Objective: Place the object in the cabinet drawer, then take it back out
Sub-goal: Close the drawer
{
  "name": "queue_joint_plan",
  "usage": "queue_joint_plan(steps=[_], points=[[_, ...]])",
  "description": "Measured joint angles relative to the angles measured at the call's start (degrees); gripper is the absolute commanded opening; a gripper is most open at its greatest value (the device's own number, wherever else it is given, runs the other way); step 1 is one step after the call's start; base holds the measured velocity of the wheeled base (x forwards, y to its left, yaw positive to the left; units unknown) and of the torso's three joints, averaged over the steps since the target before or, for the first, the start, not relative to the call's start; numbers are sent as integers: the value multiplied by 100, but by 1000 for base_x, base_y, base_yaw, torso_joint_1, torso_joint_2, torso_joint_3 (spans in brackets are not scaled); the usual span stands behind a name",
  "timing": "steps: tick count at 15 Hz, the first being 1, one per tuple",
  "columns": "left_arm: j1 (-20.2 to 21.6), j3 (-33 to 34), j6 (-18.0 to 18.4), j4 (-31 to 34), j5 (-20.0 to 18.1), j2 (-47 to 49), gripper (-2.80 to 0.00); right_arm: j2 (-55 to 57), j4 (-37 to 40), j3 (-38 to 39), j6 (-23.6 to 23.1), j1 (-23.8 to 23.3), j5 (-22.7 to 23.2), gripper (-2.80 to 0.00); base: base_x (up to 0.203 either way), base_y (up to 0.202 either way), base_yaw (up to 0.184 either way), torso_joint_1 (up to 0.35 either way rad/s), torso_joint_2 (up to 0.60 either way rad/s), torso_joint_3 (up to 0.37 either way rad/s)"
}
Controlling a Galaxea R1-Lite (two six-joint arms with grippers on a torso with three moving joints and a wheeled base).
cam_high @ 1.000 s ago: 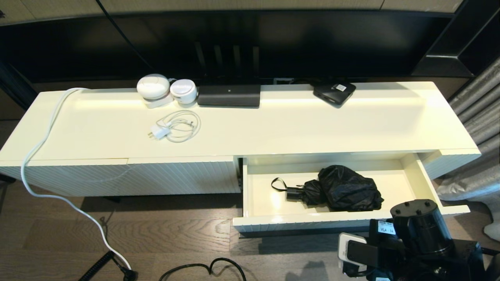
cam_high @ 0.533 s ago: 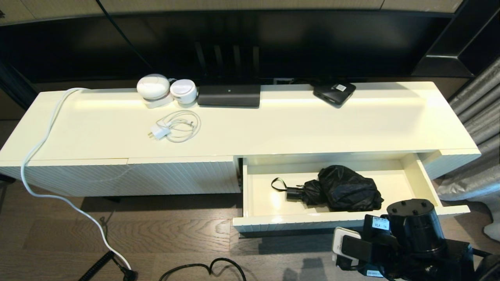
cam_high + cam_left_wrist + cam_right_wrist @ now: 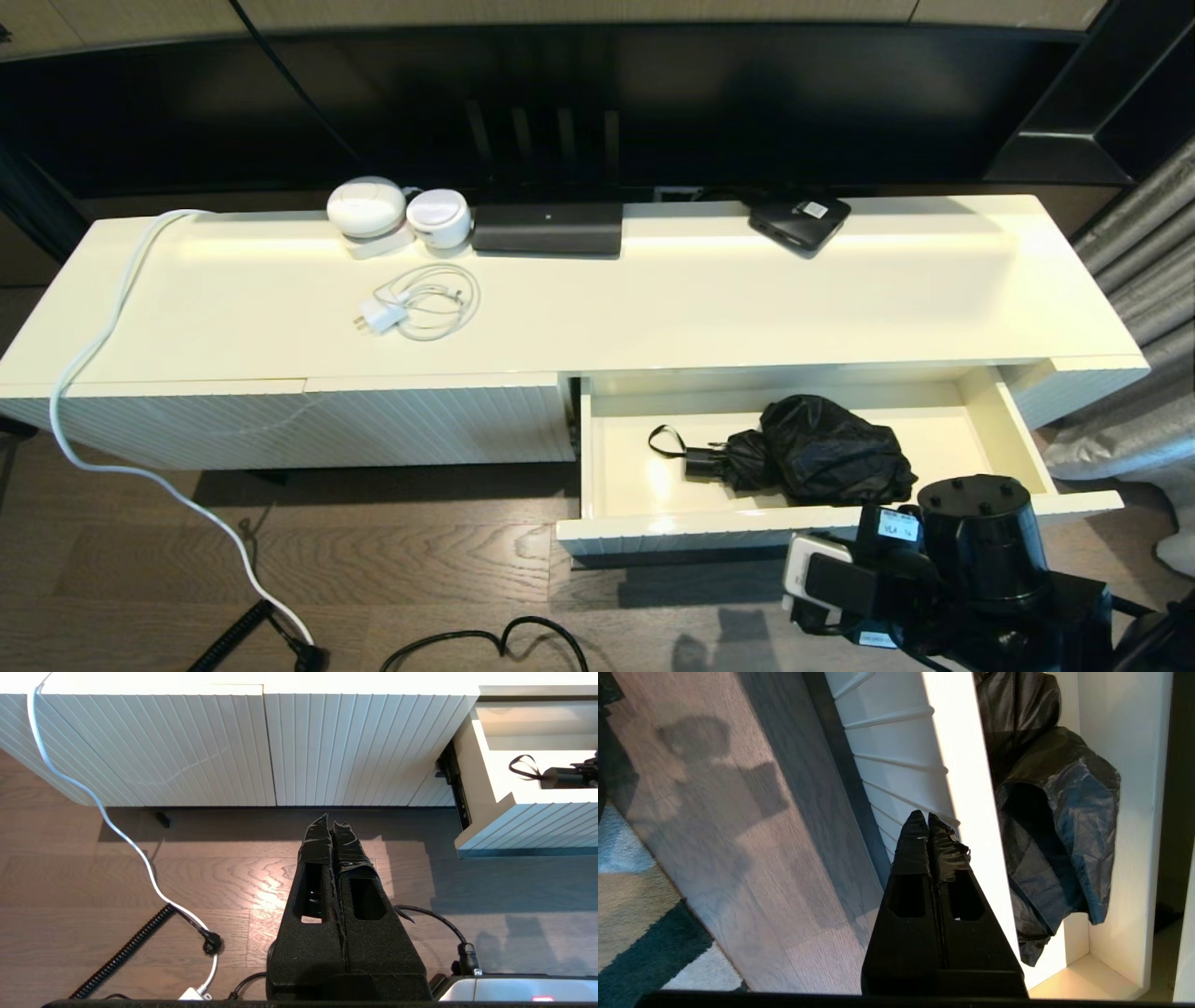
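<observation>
The umbrella (image 3: 822,453) lies inside the open drawer (image 3: 653,537), on the drawer floor, more toward its right half. Its loose glossy fabric is bunched up, its short handle (image 3: 702,461) points to the left, and the thin wrist loop (image 3: 665,441) lies flat on the floor beyond the handle. Nothing holds the umbrella.

The drawer is pulled out from the right part of the cabinet (image 3: 597,299). In my right wrist view I see its ribbed front (image 3: 896,765) and its top edge, with the umbrella fabric (image 3: 1055,826) just behind that edge.

My right gripper (image 3: 928,821) is low in front of the drawer, near its middle, outside it and over the ribbed front. Its two fingers are pressed together, with nothing between them. I cannot tell if the tips touch the drawer front. In the head view only the body of my right arm (image 3: 971,560) shows, in front of the drawer.

My left gripper (image 3: 331,823) is parked over the wooden floor (image 3: 210,877), in front of the closed ribbed panels, well apart from the drawer. Its fingers are also together and hold nothing.

On the cabinet top I see a coiled white charger cable (image 3: 420,303), two round white devices (image 3: 366,207), a long black box (image 3: 547,228) and a small flat black box (image 3: 799,220) with a white label. A white cord (image 3: 93,373) runs from the cabinet top down to the floor.
</observation>
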Motion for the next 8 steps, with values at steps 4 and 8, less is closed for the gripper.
queue_joint_plan(steps=[4, 8], points=[[0, 0, 2, -7, 0, 0, -280, 154, -224, -62, -1, -9, 2, -280, 0, 0, 0, 0, 0, 0], [0, 0, 2, -5, 0, 0, -280, 316, -529, -142, -34, -79, -1, -280, 0, 0, 0, 0, 0, 0]])
